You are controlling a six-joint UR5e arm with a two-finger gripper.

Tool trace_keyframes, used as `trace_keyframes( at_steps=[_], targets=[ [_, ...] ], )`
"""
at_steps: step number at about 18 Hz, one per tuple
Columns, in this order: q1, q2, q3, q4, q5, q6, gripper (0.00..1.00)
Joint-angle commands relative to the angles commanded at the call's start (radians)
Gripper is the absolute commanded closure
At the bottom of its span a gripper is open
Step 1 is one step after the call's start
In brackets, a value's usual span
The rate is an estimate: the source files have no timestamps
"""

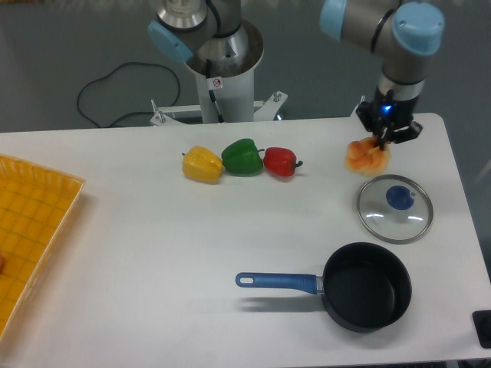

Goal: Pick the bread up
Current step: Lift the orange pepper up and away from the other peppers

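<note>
The bread [366, 158] is a small lumpy orange bun with pale patches, over the back right of the white table [153, 253], just behind the glass lid. My gripper [382, 142] comes straight down onto the bun's upper right part. Its dark fingers narrow to a point that presses into the bun's top, so they look shut on it. The bun is held well above the table surface. The fingertips themselves are partly hidden against the bun.
A glass lid with a blue knob [394, 208] lies just in front of the bread. A black pot with a blue handle [365, 286] stands nearer. Yellow [202, 165], green [242, 156] and red [280, 162] peppers line up mid-back. A yellow tray [31, 230] is at the left edge.
</note>
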Motion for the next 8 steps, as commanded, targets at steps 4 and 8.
trace_keyframes(
  at_steps=[4, 8],
  targets=[
    [-0.006, -0.009, 0.038, -0.005, 0.002, 0.003, 0.99],
    [-0.008, -0.015, 0.052, -0.005, 0.002, 0.028, 0.99]
  ],
)
